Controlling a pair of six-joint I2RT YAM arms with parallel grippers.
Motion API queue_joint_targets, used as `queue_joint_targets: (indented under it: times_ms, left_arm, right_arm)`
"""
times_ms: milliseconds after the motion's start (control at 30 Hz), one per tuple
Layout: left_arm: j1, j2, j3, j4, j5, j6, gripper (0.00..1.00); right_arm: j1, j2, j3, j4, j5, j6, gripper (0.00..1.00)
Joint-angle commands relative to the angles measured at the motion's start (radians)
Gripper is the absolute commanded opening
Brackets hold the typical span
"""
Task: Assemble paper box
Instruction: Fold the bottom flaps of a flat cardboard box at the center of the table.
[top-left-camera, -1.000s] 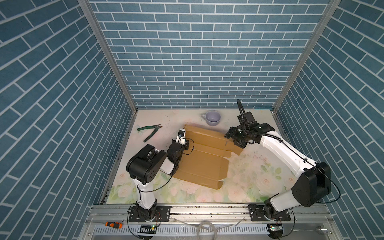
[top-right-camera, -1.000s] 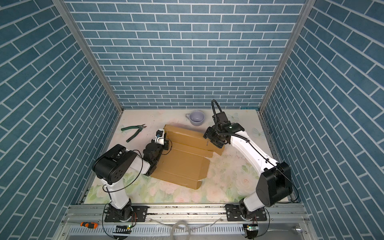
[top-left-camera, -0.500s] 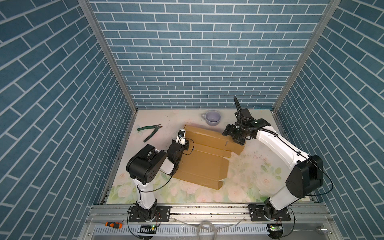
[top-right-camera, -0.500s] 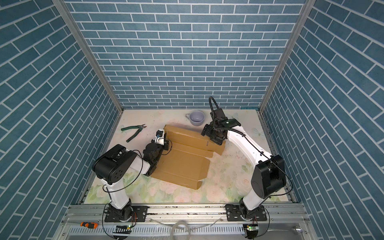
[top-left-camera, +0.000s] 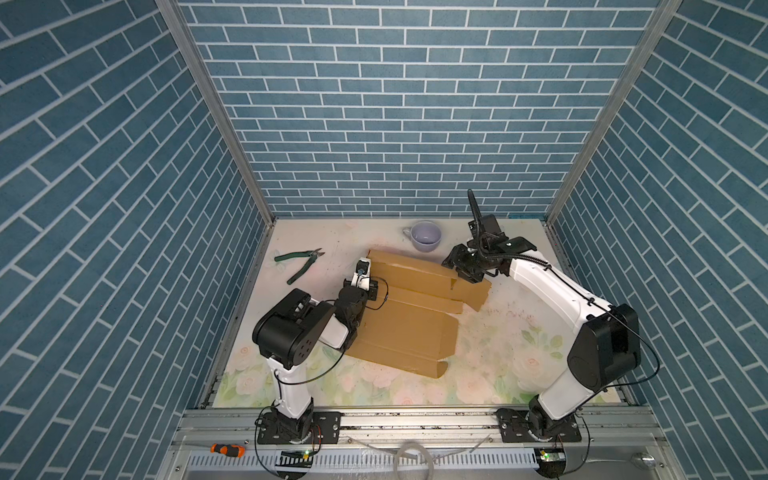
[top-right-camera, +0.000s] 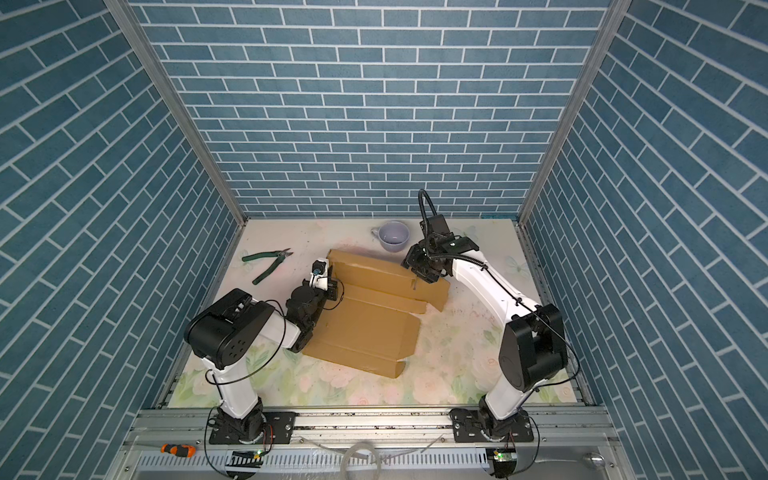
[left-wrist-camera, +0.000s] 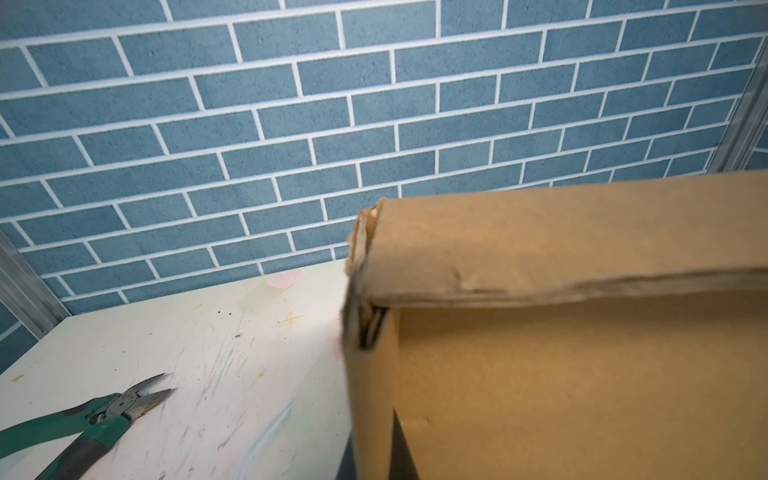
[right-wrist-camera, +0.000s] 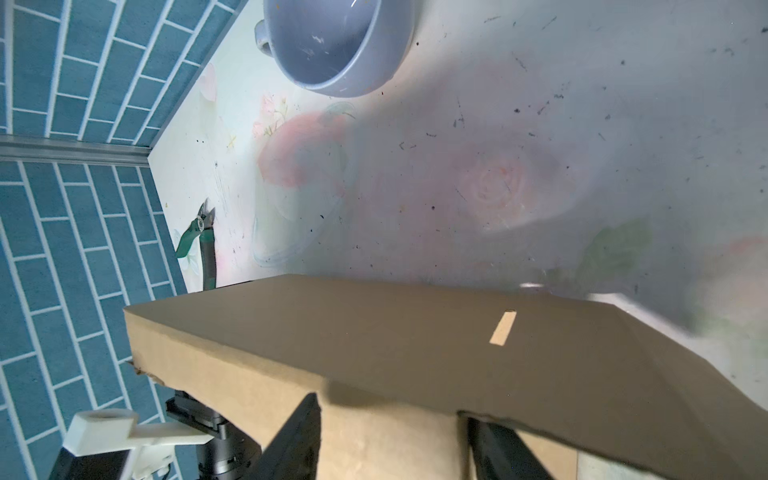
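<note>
gripping paper box (top-left-camera: 409, 332) wall: left tool (top-left-camera: 368, 286); right tool (top-left-camera: 464, 272) spread.

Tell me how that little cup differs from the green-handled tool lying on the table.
The cup is pale lavender and rounded; the cutters are slim, with green handles and metal tips. The cup stands upright, mouth up; the cutters lie flat, handles spread. The cup sits near the back wall; the cutters lie nearer the left wall. Both rest on the floral table, apart from the paper box.
</note>
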Motion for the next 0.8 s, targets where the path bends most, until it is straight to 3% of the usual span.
queue_joint_targets:
  times_ms: [0, 167, 400, 500, 667, 767]
  left_arm:
    - [-0.007, -0.023, -0.007, 0.019, 0.015, 0.018, 0.0]
    - [-0.008, -0.023, -0.007, 0.019, 0.013, 0.017, 0.0]
    - [-0.007, -0.023, -0.007, 0.019, 0.013, 0.017, 0.0]
    - [-0.007, -0.023, -0.006, 0.019, 0.008, 0.015, 0.0]
    - [-0.007, -0.03, -0.014, 0.019, -0.021, 0.011, 0.0]
    - [-0.007, -0.033, -0.018, 0.019, -0.046, 0.011, 0.0]
  right_arm:
    - [-0.002, -0.009, -0.032, 0.036, -0.02, 0.029, 0.5]
    - [-0.003, -0.002, -0.033, 0.048, -0.029, 0.033, 0.38]
    - [-0.005, -0.003, -0.043, 0.048, -0.024, 0.029, 0.31]
    - [-0.008, -0.008, -0.049, 0.049, -0.03, 0.025, 0.39]
    - [-0.029, -0.051, -0.079, 0.067, -0.081, -0.01, 0.67]
    - [-0.046, -0.103, -0.115, 0.073, -0.114, -0.027, 0.78]
